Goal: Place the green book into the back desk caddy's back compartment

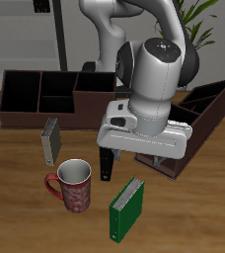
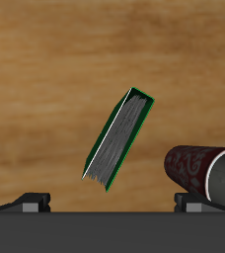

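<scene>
Fingers (image 1: 137,156) hover apart above green book (image 2: 118,138).

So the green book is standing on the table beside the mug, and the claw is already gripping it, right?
Not quite. The claw isn't gripping it: the wrist view shows the green book standing free on the table, apart from the claw. It does stand beside the mug, as the exterior view shows.

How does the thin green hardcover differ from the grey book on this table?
The thin bright green hardcover book stands near the table's front edge, beside the red patterned mug; the small grey book stands farther back, nearer the long dark brown caddy. The green book looks larger. Both stand upright on the wood, untouched.
</scene>
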You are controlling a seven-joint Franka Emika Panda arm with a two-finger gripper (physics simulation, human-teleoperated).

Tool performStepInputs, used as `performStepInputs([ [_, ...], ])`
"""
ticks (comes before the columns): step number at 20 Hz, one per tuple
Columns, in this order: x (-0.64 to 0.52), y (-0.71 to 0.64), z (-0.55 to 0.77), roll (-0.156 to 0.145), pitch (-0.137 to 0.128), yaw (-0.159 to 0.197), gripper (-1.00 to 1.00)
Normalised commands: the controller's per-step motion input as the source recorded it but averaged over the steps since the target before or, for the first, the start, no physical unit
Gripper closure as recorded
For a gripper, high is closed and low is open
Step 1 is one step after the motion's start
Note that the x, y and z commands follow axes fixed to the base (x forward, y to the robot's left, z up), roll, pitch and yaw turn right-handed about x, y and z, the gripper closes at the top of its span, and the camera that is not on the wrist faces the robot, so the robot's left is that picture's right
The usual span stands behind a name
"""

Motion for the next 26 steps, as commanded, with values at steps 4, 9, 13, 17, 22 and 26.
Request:
performStepInputs([
  [4,0.14,-0.02,-0.2,-0.002,-0.014,-0.037,-1.0],
  [9,0.11,-0.01,-0.24,0.008,0.005,-0.007,-1.0],
  [13,0.12,-0.05,-0.26,-0.02,0.025,-0.019,-1.0],
  [17,0.08,0.04,-0.34,-0.005,0.02,-0.013,-1.0],
  [22,0.07,0.0,-0.33,0.001,0.044,-0.034,-1.0],
  [26,0.03,-0.01,-0.17,0.021,0.025,-0.027,1.0],
])
